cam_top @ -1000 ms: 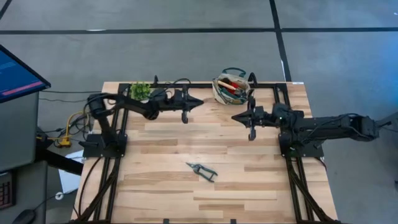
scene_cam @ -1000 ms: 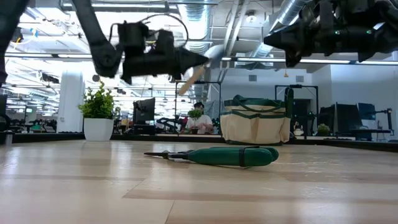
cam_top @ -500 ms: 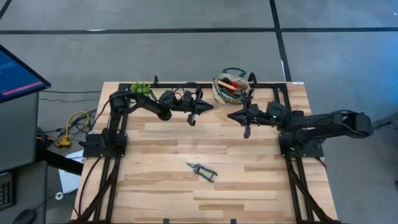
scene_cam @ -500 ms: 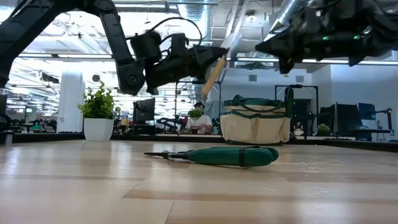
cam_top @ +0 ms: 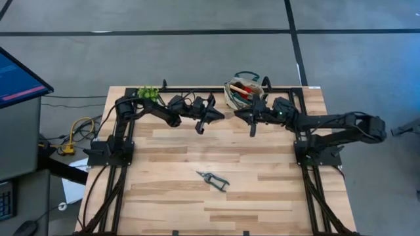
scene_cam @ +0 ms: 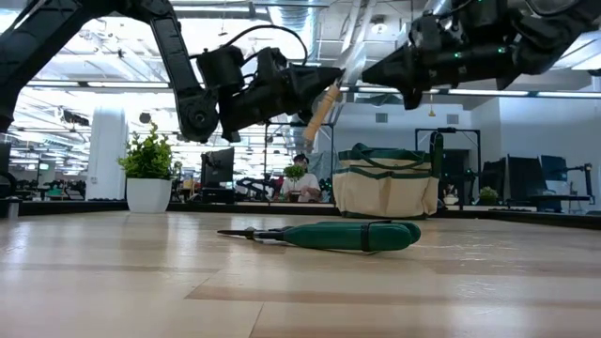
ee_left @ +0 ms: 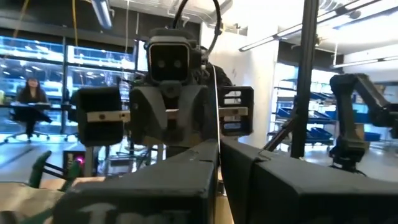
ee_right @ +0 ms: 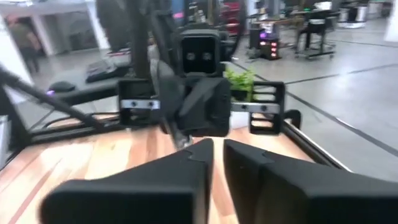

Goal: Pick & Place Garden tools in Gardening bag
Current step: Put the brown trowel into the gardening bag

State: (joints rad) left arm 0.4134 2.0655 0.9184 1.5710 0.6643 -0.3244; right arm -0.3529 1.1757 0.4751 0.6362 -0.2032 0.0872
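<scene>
1. Overhead, a wooden surface (cam_top: 170, 203) carries two dark robot arms that reach toward each other along its far half.
2. The left gripper (cam_top: 211, 113) hovers above the surface, left of centre near the far edge. Its fingers are clamped on a wooden-handled tool (scene_cam: 322, 105), which slants down from it in the low view.
3. The right gripper (cam_top: 244, 116) hovers just right of centre, facing the left one across a small gap. Its fingers (ee_right: 186, 168) stand a narrow slit apart and nothing shows between them.
4. The gardening bag (cam_top: 244, 92), beige with dark green trim, stands at the far edge, just beyond the right gripper. Red and black tools show inside it.
5. A pair of pruners (cam_top: 213, 178) lies flat on the near middle of the surface, well apart from both grippers. In the low view its handle is green.
6. A small potted plant (cam_top: 148, 94) stands at the far left, beside the left arm.
7. A monitor (cam_top: 16, 78) stands off the surface to the far left.
</scene>
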